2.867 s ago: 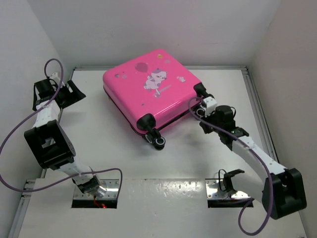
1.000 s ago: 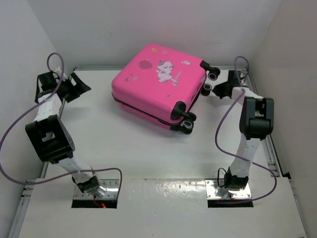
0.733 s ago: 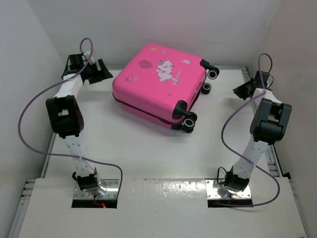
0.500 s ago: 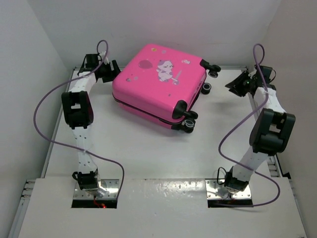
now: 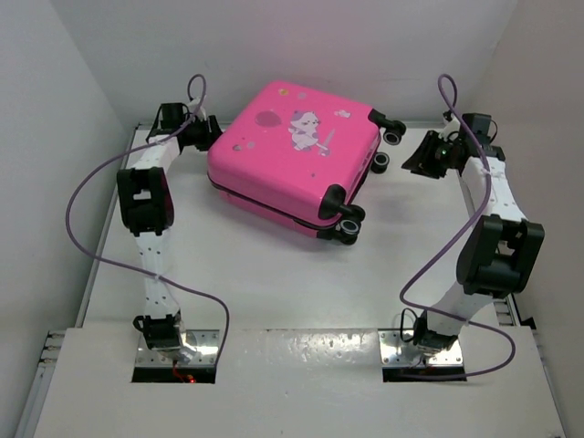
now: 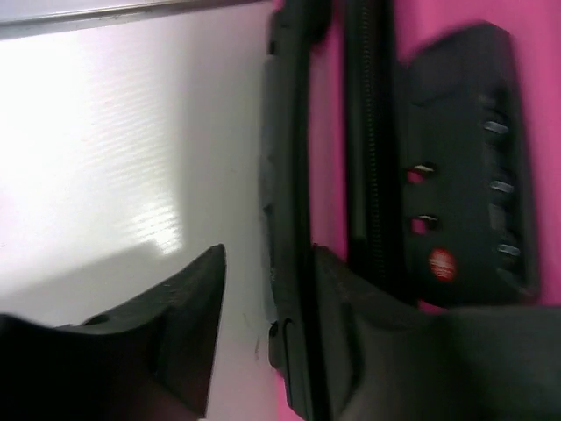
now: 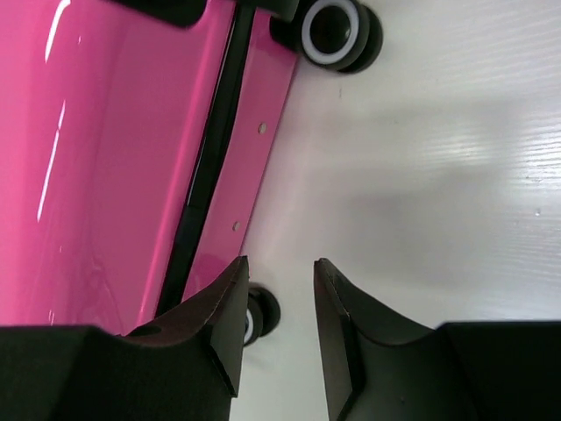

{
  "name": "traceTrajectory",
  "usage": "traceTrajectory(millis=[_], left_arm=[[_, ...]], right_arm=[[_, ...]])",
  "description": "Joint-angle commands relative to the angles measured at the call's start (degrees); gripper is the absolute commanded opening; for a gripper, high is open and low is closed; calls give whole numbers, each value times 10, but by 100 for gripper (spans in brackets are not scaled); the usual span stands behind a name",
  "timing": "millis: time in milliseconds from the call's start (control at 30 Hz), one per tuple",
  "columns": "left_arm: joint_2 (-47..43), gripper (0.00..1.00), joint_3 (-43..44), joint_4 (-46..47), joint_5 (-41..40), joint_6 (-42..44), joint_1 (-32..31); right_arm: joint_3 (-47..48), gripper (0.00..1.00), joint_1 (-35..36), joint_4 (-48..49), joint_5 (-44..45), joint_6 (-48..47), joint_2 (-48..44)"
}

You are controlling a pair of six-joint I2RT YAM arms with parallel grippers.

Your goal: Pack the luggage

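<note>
The luggage (image 5: 292,151) is a bright pink suitcase with a white cartoon print, lying flat and closed at the back middle of the table. My left gripper (image 5: 204,135) is at its left side. In the left wrist view the gripper (image 6: 269,259) is open, its jaws either side of the black side handle (image 6: 289,175), next to the black lock block (image 6: 465,167). My right gripper (image 5: 422,155) is open and empty, just right of the wheels (image 5: 394,134). In the right wrist view (image 7: 280,265) it hovers over bare table beside the pink shell (image 7: 114,149) and a wheel (image 7: 337,31).
White walls close in the table on the left, back and right. A metal rail (image 5: 470,173) runs along the table's right edge. Purple cables (image 5: 87,201) loop off both arms. Two more wheels (image 5: 345,224) stick out at the suitcase's near corner.
The suitcase has been turned and pushed back, wheels now right. Both arms stretched toward the back; the left gripper moved right to the suitcase's side, the right gripper moved slightly right.
</note>
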Motion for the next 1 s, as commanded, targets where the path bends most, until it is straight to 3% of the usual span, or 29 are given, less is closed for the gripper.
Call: traceTrajectory(millis=[0, 133, 333, 667, 833, 967], left_arm=[[-40, 44, -84, -127, 35, 128, -57], [-119, 35, -219, -127, 42, 155, -87], [-149, 25, -275, -127, 17, 131, -94], [-117, 38, -270, -83, -23, 60, -82], [-99, 40, -259, -83, -100, 29, -100], [-93, 36, -252, -83, -190, 11, -126]], right_arm=[[25, 36, 3, -24, 5, -50, -26], [64, 36, -5, -35, 8, -76, -18], [109, 36, -15, -55, 9, -90, 1], [150, 36, 3, -88, 7, -131, 13], [184, 36, 20, -109, -3, -154, 8], [149, 36, 28, -91, 1, -169, -33]])
